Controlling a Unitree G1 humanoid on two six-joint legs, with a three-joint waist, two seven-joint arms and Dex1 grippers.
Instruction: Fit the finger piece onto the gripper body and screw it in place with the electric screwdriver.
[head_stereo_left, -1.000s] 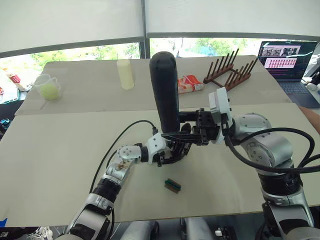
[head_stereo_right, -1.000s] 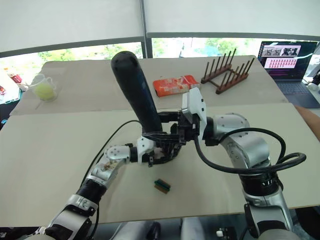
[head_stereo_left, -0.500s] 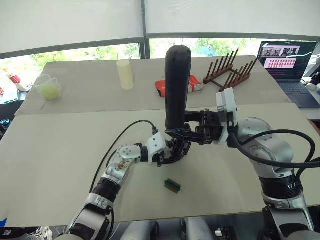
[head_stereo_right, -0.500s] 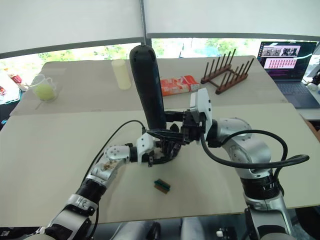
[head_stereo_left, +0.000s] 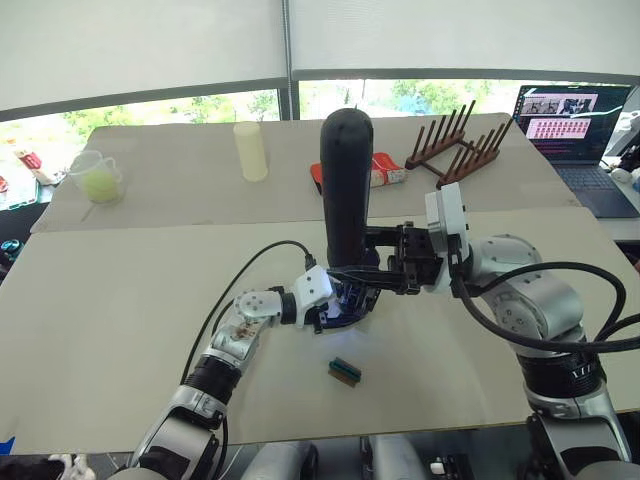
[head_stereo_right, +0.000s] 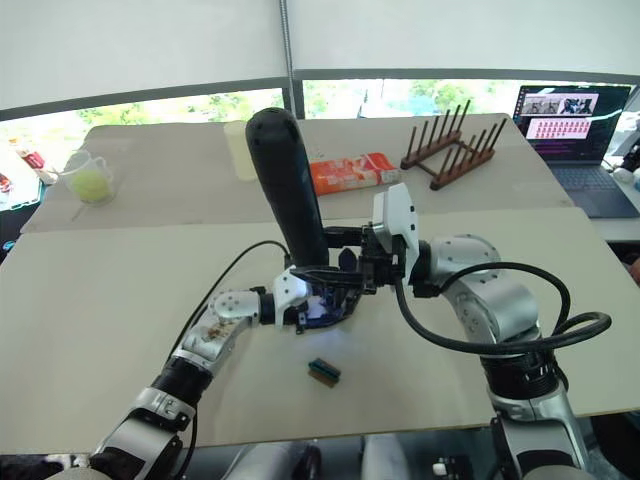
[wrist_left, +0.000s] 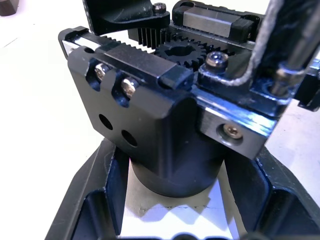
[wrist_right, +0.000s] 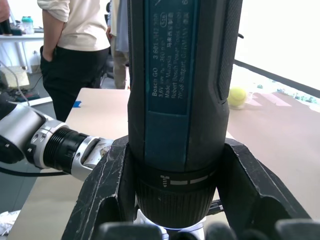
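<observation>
The screwing step looks to be in hand. The right end effector (head_stereo_left: 372, 275) is clamped around the electric screwdriver (head_stereo_left: 345, 185), which stands nearly upright with its lit tip down over the gripper body (head_stereo_left: 345, 303). The left end effector (head_stereo_left: 335, 310) grips that body by its round base, just above the counter (head_stereo_left: 120, 300). A small green-brown block (head_stereo_left: 345, 370) lies near. I cannot make out the finger piece. Next, the bit must stay seated squarely in the screw head under steady downward pressure.
</observation>
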